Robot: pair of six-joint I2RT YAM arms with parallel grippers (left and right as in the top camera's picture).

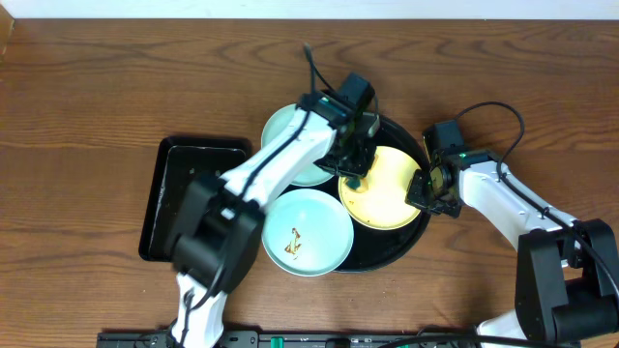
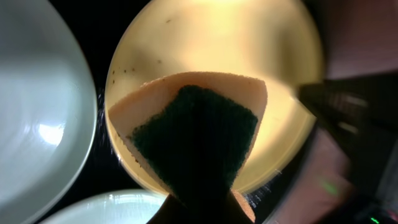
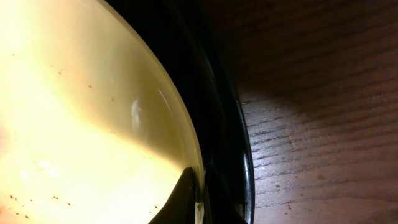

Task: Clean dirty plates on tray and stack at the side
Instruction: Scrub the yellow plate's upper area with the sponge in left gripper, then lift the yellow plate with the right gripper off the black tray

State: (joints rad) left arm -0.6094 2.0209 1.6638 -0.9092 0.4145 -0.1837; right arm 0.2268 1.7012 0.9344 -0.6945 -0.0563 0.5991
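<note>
**Tray and plates.** A large round glossy black tray [image 1: 411, 242] is located on the brown wooden table [image 1: 97, 87]. Three small round plastic plates are carried on it. A pale yellow round plastic plate [image 1: 387, 198] lies at the right side of the tray. One pale blue plate [image 1: 285, 135] lies at the far left and is partly covered by the left arm. The second pale blue plate [image 1: 324, 227] lies at the near left, with a small brown smear [image 1: 293, 242] in its middle. Fine dark specks are seen on the yellow plate [image 2: 217, 43] in the left wrist view.

**Left gripper.** The left gripper [image 1: 354, 174] is positioned over the left part of the yellow plate. Its fingers [image 2: 202, 186] are clamped on a sponge [image 2: 186, 99] with a peach-coloured body and a dark green scouring face. The sponge is held above the plate surface.

**Right gripper.** The right gripper [image 1: 426, 188] is positioned at the right rim of the yellow plate. In the right wrist view, one of its fingers [image 3: 180, 196] is seen on the inner side of the rim of the yellow plate [image 3: 81, 124], and the fingers appear closed on that rim. The outer finger is hard to separate from the dark tray rim [image 3: 233, 143].

**Other items.** A smaller rectangular black tray [image 1: 155, 208] is located on the table, left of the round tray.
</note>
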